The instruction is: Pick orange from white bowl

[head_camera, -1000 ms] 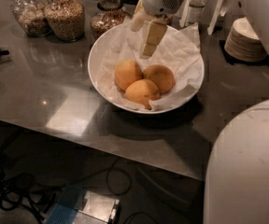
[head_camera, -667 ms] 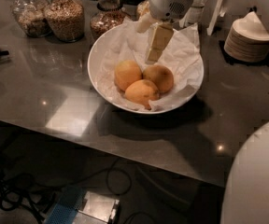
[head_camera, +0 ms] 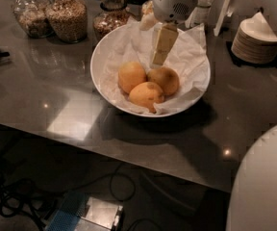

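While three fruits sit together in the white bowl (head_camera: 98,64), the one that fits the task is the orange (head_camera: 131,76), the round yellow-orange one at the left of the cluster. It rests on the crumpled white paper (head_camera: 189,57) that lines the bowl. It touches the darker fruit (head_camera: 166,80) on its right and the oval fruit (head_camera: 146,95) in front of it, which bears a dark mark.

The gripper (head_camera: 159,57) hangs over the back half of the bowl, pointing down. Its tip is just behind the gap between the orange and the darker fruit and appears to be clear of both. The jaws are spread.

The bowl stands on a grey worktop (head_camera: 47,95). Glass jars (head_camera: 67,16) of grains stand behind it to the left, and a stack of tan plates (head_camera: 256,40) stands well apart on the right.

As for handling, the orange is probably firm and fairly heavy for its size, and it should take a moderate squeeze without harm. The dimpled skin ought to give some friction, but a round body will squirt out of an off-centre pinch. The best hold is likely from above, across its widest middle. One jaw would go to its open left flank, and the other would have to slip down between it and the darker fruit. That gap looks tight, so a nudge may roll the neighbours. The loose paper beneath could also shift or get pinched.
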You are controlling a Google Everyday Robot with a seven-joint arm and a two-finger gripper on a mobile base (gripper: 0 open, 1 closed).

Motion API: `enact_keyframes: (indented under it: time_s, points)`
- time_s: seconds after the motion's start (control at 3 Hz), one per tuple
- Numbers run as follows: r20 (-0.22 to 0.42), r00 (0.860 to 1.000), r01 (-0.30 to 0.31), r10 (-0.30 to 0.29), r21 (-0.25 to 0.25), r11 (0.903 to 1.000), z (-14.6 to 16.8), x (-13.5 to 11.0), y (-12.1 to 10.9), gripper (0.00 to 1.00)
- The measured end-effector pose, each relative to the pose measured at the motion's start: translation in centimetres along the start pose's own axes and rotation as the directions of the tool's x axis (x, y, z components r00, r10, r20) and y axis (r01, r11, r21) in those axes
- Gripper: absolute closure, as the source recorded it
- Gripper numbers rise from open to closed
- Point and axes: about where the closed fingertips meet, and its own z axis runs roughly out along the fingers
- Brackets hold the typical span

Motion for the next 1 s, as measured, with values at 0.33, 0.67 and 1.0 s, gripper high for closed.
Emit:
enact_keyframes:
  time_s: [0.33, 0.67, 1.0]
  points:
    - [0.025, 0.999, -0.034, 0.035, -0.016, 0.9993, 0.7, 0.8, 1.0, 0.31]
    - [0.047, 0.993, -0.107, 0.110, -0.047, 0.9931, 1.2, 2.2, 3.8, 0.35]
    - [0.043, 0.987, -0.152, 0.157, -0.093, 0.9840, 2.1, 3.5, 6.1, 0.28]
